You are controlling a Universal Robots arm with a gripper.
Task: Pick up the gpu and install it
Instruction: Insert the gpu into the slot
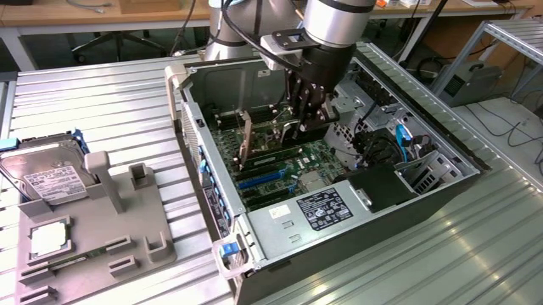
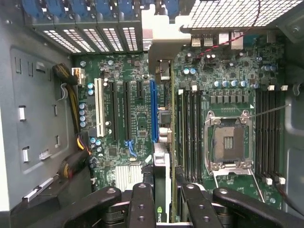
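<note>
Gpu [image 2: 161, 164] stood on edge between my black fingers [image 2: 141, 204], my gripper [image 2: 166, 206] mostly closed on its thin flat sides. At the exterior view's left, the grey tray [image 1: 127, 216] sat well apart. Inside the metal case [image 1: 441, 136], the card's long axis ran from my grip toward the perforated rear wall, silver bracket [image 2: 164, 42] leading. It was just beside the blue slot [image 2: 153, 107] on the green motherboard [image 2: 128, 118]; whether it touched, I couldn't tell.

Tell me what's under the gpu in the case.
The gpu, edge-on in the gripper, stands over the motherboard, beside a blue slot. The board directly beneath it, and whether it is seated, is hidden by the card itself.
</note>
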